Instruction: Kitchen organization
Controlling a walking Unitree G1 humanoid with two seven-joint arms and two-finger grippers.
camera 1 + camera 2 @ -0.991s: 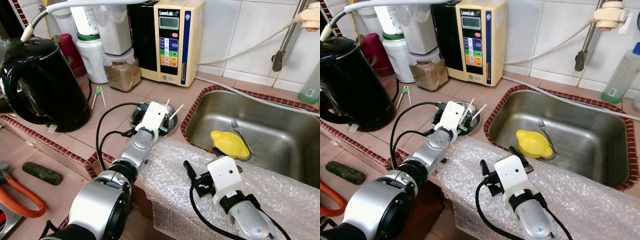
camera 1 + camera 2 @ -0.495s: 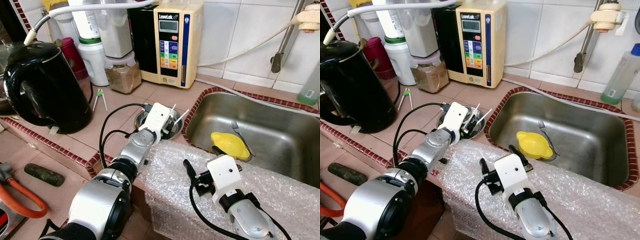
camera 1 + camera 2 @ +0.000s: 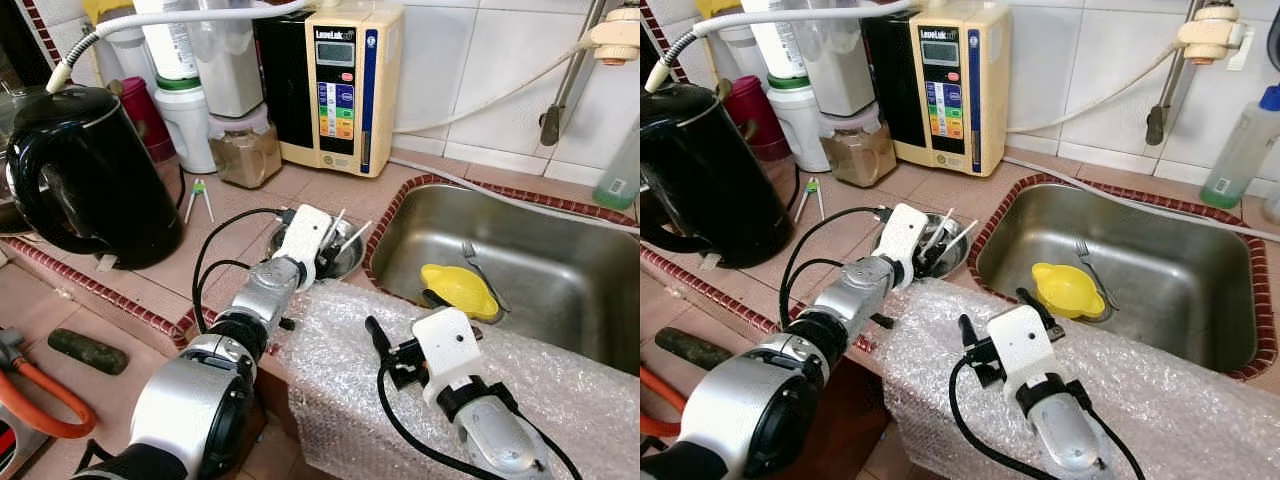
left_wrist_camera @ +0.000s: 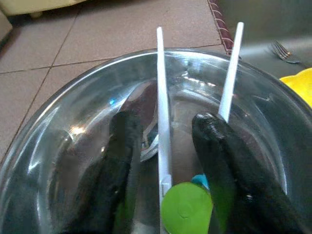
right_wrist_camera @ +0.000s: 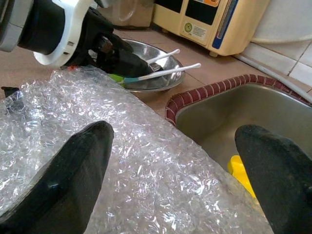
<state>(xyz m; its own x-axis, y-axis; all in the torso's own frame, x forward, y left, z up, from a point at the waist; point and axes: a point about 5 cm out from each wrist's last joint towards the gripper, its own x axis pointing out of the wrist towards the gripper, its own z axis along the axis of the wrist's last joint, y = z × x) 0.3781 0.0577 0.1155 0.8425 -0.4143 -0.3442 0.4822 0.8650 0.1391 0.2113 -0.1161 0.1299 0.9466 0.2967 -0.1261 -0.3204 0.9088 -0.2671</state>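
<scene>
shiny metal bowl [image 3: 345, 258] sits on the counter [image 3: 240, 215] just beside the sink [image 3: 520, 270]. left tool [image 4: 168, 141] is open inside the bowl, around a thin white stick [image 4: 162, 117]. sticks look light and slippery, so pinch near the middle. right tool [image 5: 180, 170] is open above bubble wrap [image 5: 146, 161], near the sink.

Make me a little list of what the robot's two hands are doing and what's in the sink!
left gripper: fingers open inside the shiny round metal bowl, around the white utensil handles
right gripper: open, above the clear bubble wrap
sink: stainless steel sink holds a yellow plastic funnel-shaped cup and a silver fork
</scene>
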